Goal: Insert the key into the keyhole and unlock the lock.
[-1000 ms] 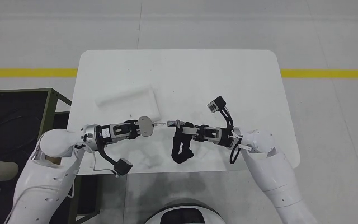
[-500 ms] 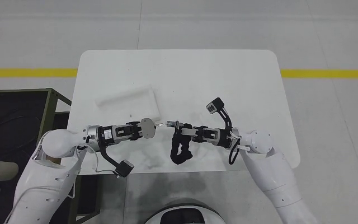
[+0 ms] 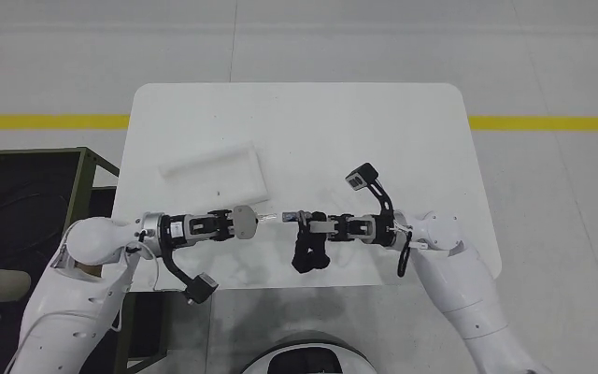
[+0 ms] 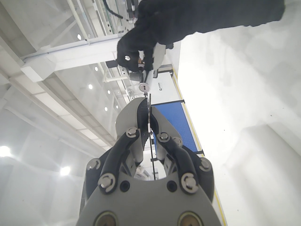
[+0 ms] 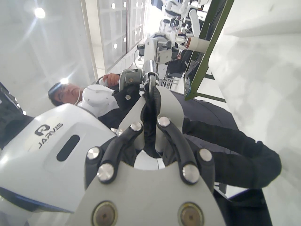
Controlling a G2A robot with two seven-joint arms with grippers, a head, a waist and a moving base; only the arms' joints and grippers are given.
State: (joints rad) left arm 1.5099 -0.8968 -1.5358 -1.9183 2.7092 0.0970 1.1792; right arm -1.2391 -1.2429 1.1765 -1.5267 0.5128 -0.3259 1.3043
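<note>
a: where are we with the key?
b: the left gripper (image 4: 148,108) is pinched together on the key (image 4: 149,118), blade edge-on and pointing at the lock (image 4: 136,76). both are held in the air over the near part of the table (image 3: 374,131), between the two arms.
a: and the lock?
b: the right gripper (image 5: 151,98) is clamped on its black sleeve (image 5: 150,116), with the metal barrel sticking out past the fingertips. the rest of the sleeve hangs down toward the table.
a: is the key in yet?
b: i'd say not. in the left wrist view the tip sits just beside the round keyhole (image 4: 143,87), a touch off its slot. whether it touches the face i cannot tell.
a: so this is the lining-up step.
b: yes, insertion is in hand and the turn is not yet begun. the next move calls for a small sideways correction so the blade meets the slot at the slot's own tilt. then comes a straight push along the barrel while the right gripper holds firm. the sleeve looks soft, so the barrel could swivel if the key pushes off-centre.
a: anything else around?
b: a white foam block (image 3: 213,168) lies well apart from the lock, toward the far left of the table.
</note>
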